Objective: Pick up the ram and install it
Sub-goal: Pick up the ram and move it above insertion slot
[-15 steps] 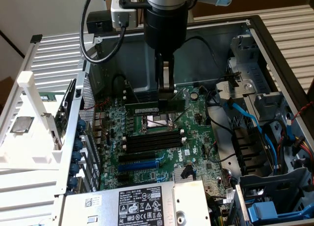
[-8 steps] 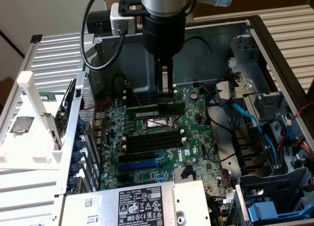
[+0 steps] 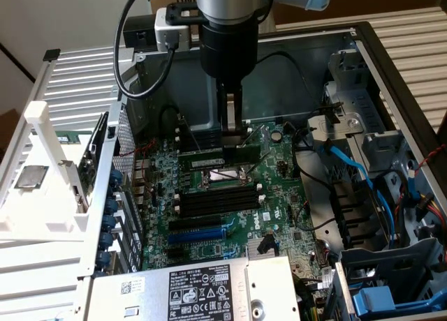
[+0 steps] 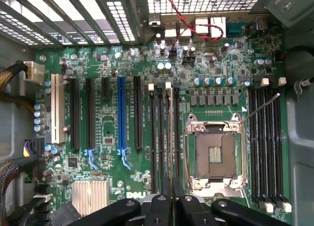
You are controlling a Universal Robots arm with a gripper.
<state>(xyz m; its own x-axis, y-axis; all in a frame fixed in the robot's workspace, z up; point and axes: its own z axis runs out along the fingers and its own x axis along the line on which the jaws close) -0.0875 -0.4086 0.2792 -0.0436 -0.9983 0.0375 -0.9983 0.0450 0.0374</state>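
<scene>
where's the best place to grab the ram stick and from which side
Pinch the ram at the middle of its long upper edge, clamping its two flat faces, coming straight down from above. It stands on edge, thin and long, along the memory slots; the gripper holds it that way.

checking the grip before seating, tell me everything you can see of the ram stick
The ram is a long, thin, dark-green board, seen edge-on in the wrist view. It stands on its long edge, level, pinched near its middle by the gripper, lined up along the black memory slots beside the CPU socket. It is not yet seated.
</scene>
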